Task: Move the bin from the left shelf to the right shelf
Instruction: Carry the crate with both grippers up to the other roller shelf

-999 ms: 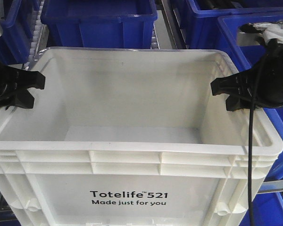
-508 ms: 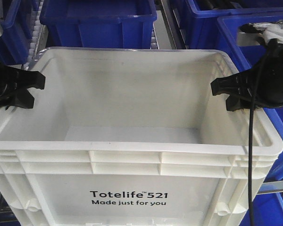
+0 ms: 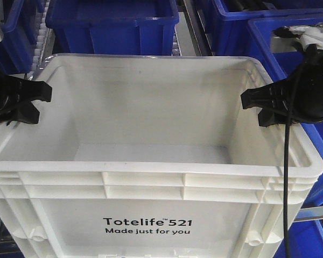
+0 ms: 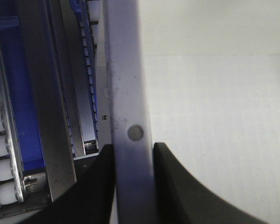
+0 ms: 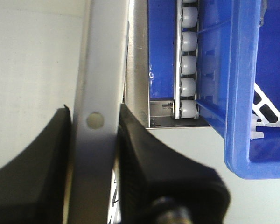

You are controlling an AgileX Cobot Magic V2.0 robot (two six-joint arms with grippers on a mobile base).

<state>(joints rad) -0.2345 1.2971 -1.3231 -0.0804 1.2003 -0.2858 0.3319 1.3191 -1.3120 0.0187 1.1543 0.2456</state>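
Nothing visible has changed over the last second: the white bin fills the front view in the same place, printed side facing the camera, and both grippers hold as before. The left gripper is pinching the bin's left rim, one finger inside the wall and one outside. The right gripper pinches the bin's right rim the same way, and each wrist view shows the rim squeezed between black fingers. Blue bins stand just behind the bin and to its right, with shelf rollers just outside its right wall. The stillness suggests your grasp is set, but the carry to the right shelf has not begun. You cannot tell whether the bin is lifted off its support.
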